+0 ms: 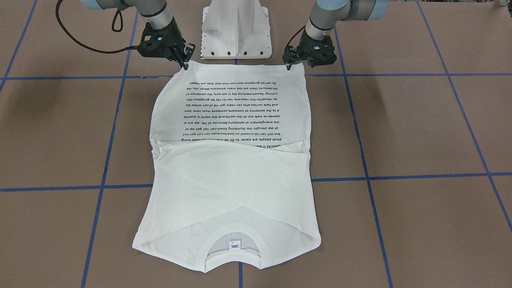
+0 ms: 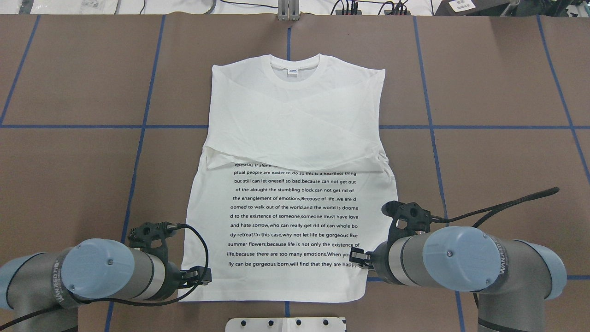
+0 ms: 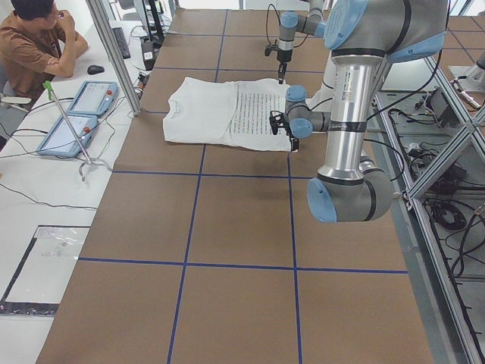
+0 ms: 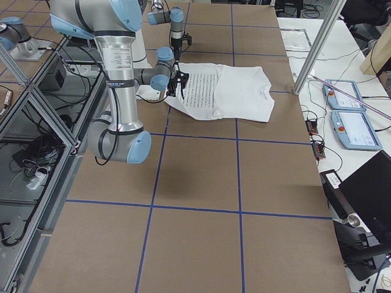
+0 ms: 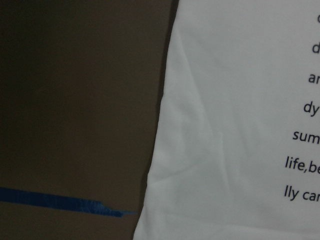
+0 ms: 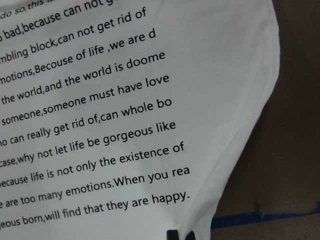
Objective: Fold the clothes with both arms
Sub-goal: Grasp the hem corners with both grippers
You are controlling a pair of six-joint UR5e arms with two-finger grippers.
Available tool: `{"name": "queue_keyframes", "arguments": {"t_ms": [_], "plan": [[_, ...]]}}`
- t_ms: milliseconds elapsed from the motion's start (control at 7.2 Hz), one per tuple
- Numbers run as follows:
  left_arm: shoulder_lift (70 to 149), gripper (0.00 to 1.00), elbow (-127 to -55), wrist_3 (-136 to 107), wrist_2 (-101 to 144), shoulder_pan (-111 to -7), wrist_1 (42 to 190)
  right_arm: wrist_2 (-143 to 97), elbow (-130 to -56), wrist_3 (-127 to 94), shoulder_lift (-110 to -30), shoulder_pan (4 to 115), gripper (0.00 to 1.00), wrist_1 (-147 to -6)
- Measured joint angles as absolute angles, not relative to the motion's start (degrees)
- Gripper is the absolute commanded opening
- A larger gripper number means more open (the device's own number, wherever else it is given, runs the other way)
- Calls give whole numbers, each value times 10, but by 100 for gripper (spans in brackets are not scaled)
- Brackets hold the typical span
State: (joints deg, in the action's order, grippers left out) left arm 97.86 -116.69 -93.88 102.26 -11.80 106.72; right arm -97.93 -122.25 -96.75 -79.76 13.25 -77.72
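Observation:
The white shirt [image 1: 232,192] lies flat on the brown table, printed side up, sleeves folded across the chest and collar [image 2: 295,69] far from me. The block of black text [image 2: 295,216] covers the half nearest the robot. My right gripper [image 1: 185,65] pinches one hem corner, its fingers drawn together on the cloth. My left gripper [image 1: 289,66] is open above the other hem corner. Seen from overhead, both wrists hang over the hem, left gripper [image 2: 203,276] and right gripper [image 2: 358,257]. The right wrist view shows a dark fingertip [image 6: 172,235] at the shirt's edge.
The white pedestal base [image 1: 236,30] stands just behind the hem, between the arms. Blue tape lines [image 1: 400,176] grid the table. A person [image 3: 34,38] sits at the far side by two teach pendants [image 3: 76,114]. A metal post [image 4: 314,43] rises beyond the collar.

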Motion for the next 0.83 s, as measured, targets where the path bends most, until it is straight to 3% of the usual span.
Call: {"name": "queue_keyframes", "arguments": {"t_ms": [416, 555, 833], "plan": [[980, 76, -1152, -941, 1022, -115, 1066, -980, -1222, -967, -797, 139, 0, -777], [981, 64, -1148, -941, 1021, -115, 1066, -981, -1222, -967, -797, 139, 0, -777], [981, 61, -1146, -942, 1022, -115, 1066, -985, -1223, -967, -797, 145, 0, -777]]}}
